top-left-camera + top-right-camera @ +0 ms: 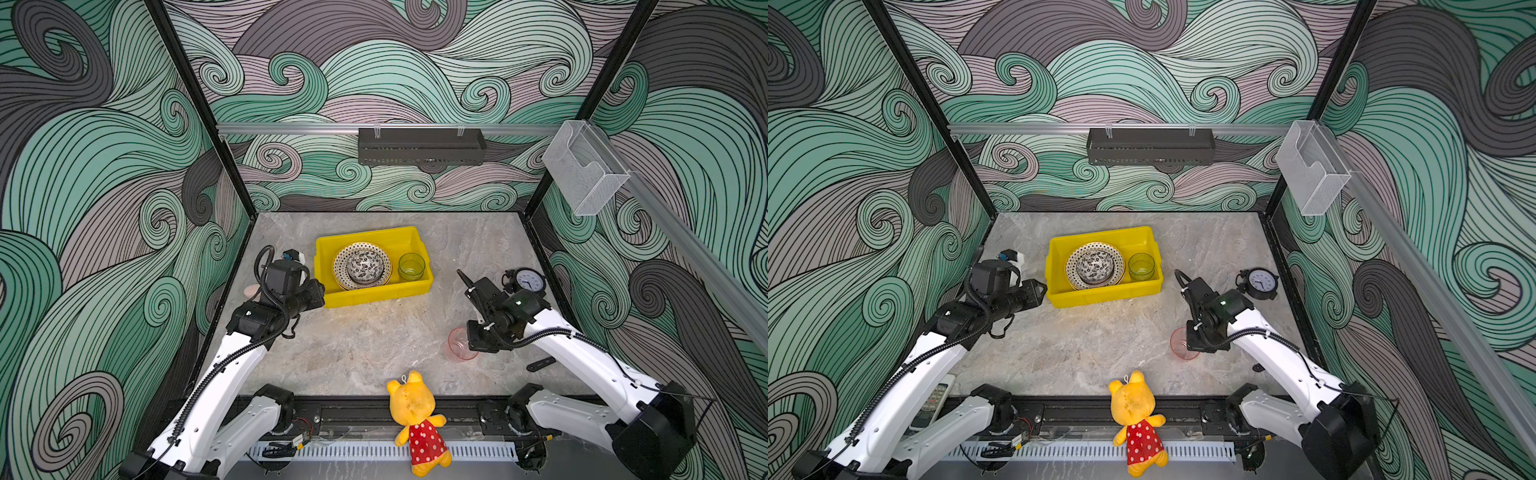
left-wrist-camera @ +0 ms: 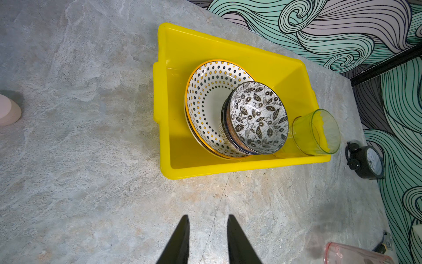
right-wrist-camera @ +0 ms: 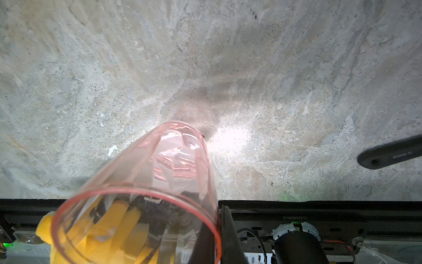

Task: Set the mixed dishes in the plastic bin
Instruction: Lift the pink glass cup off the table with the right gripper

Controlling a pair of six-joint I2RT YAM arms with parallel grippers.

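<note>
The right gripper (image 3: 215,225) pinches the pink cup (image 3: 141,182) by its rim, probably to carry it into the yellow bin (image 1: 374,297); the left gripper (image 2: 207,218) hangs slightly open, empty.

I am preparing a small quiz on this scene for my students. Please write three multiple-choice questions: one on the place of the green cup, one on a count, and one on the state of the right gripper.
1. Where is the green cup? A: in the bin, beside the plate; B: on top of the plate; C: outside the bin.
2. How many cups are visible in the bin? A: none; B: one; C: three.
3. The right gripper is: A: open and empty; B: shut on the pink cup; C: shut on the plate.

Answers:
1 A: both top views show it inside the bin walls, next to the plate.
2 B: only the green cup is there.
3 B: the right wrist view shows the fingers pinching the cup's rim.
</note>
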